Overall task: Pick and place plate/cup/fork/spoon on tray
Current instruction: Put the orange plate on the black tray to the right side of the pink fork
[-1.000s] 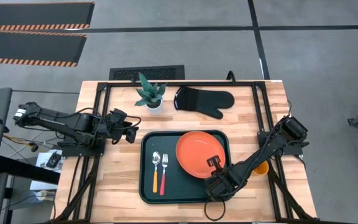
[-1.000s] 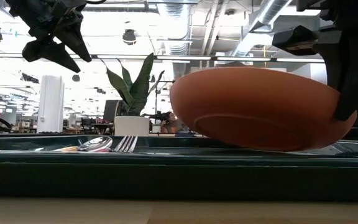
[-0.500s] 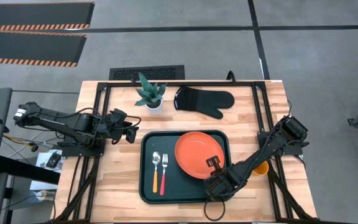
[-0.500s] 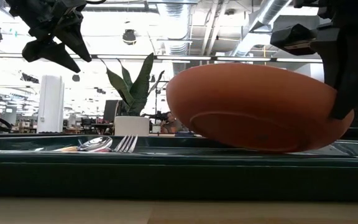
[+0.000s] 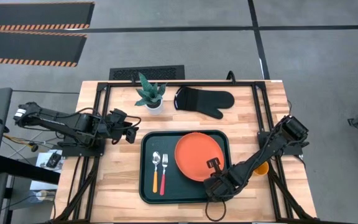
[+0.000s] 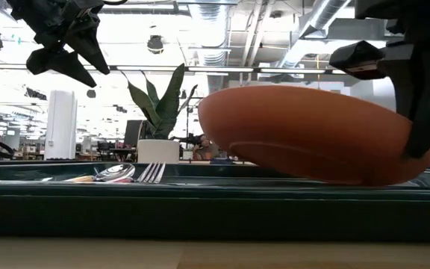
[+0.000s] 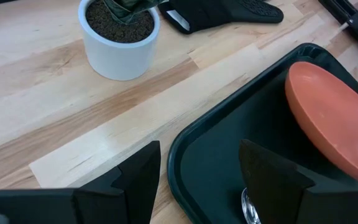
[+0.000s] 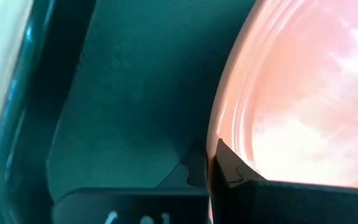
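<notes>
Right jaws point(image 5: 213, 163) grip plate point(image 5: 196, 154).

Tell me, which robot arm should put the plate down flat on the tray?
The right one, probably. The right gripper is shut on the plate, holding its rim tilted over the tray. The left gripper hangs open off the tray's far left corner, holding nothing.

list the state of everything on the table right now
plate: tilted over the tray, rim gripped by the right gripper
tray: flat on the table
fork: lying in the tray beside the spoon
spoon: lying in the tray
cup: on the table, outside the tray
left gripper: open, empty, above the table
</notes>
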You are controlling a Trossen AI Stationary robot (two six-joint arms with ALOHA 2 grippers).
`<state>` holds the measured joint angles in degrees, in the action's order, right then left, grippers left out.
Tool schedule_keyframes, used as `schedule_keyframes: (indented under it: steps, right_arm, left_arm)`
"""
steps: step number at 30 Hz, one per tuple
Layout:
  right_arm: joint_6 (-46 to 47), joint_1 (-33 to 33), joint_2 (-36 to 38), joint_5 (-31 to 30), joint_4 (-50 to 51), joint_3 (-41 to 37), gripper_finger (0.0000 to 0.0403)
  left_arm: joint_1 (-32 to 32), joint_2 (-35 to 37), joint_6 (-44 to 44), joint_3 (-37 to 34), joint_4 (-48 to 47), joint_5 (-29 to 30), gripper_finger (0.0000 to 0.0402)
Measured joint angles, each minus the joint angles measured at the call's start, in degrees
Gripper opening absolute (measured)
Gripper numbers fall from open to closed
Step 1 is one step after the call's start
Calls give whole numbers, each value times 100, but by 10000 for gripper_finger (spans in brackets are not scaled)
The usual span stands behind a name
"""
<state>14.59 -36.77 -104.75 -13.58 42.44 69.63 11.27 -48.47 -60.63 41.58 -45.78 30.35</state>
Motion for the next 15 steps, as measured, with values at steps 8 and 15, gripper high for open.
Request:
schedule_keyframes:
  steps: [8, 15]
  right_arm:
    - [187, -78, 2, 544, -78, 0, 2]
    - [209, -93, 2, 975, -313, 0, 2]
  left_arm:
    - [-1, 0, -3, 0, 0, 30, 203]
    - [-1, -1, -2, 0, 1, 42, 203]
